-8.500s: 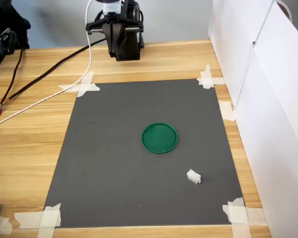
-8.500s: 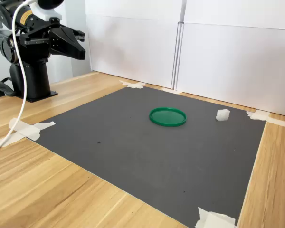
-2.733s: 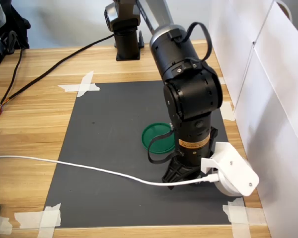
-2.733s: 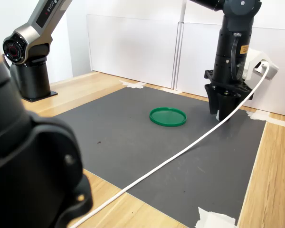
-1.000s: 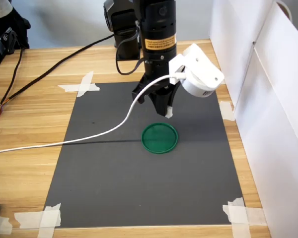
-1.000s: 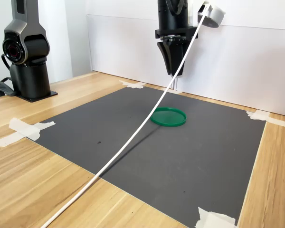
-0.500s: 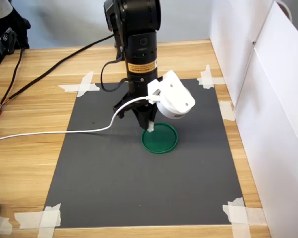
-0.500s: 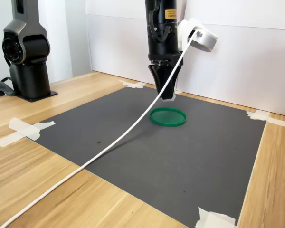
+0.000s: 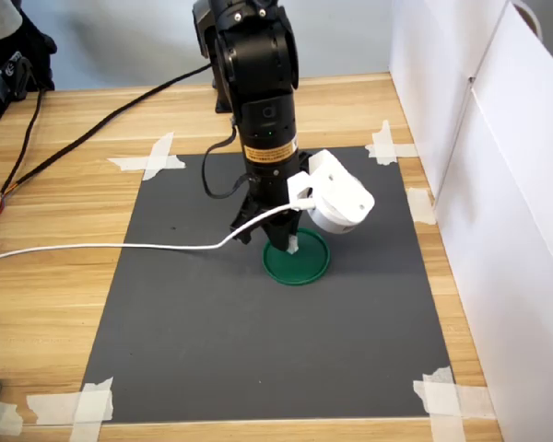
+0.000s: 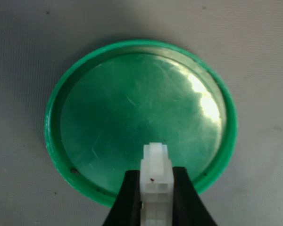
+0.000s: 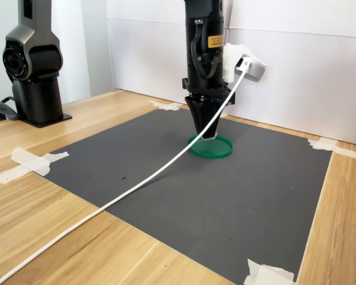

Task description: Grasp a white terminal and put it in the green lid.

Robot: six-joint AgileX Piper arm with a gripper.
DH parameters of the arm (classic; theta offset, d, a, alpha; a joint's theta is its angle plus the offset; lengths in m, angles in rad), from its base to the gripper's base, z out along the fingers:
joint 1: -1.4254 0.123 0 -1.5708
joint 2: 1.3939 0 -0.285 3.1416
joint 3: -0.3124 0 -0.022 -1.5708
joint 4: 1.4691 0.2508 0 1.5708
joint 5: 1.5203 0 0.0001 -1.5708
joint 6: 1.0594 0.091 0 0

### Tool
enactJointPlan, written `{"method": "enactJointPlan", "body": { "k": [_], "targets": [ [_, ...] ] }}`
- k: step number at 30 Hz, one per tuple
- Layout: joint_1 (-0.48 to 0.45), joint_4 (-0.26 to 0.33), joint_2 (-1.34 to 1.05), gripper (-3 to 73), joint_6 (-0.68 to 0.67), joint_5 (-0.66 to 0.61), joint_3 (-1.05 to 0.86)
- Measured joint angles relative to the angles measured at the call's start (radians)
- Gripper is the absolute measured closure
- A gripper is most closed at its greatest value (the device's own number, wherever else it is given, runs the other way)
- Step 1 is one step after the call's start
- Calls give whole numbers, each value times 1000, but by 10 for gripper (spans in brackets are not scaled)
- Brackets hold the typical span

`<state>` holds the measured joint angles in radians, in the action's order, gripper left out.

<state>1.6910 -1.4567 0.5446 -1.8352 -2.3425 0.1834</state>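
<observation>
The green lid lies flat near the middle of the dark mat. My gripper points straight down just above the lid, over its rim side nearer the arm's base. It is shut on the white terminal. In the wrist view the terminal stands between the two black fingers, its tip over the lid's floor. The lid's inside is bare and shiny.
The dark mat is taped to a wooden table at its corners. A white cable trails from the wrist camera across the first exterior view's left. White panels wall the first exterior view's right. The arm's base stands at the second exterior view's left.
The gripper, holding the terminal, has come down and slightly forward over the lid, ending just above it. The cable has swung along with it.
</observation>
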Motion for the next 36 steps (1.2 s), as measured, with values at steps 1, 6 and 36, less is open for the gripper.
{"method": "enactJointPlan", "body": {
  "k": [1, 6, 36],
  "targets": [
    [0, 7, 2, 591, -10, -1, 0],
    [0, 65, 10, 521, -73, -3, 0],
    [-16, 219, -528, 713, 140, 246, -2]
  ]
}}
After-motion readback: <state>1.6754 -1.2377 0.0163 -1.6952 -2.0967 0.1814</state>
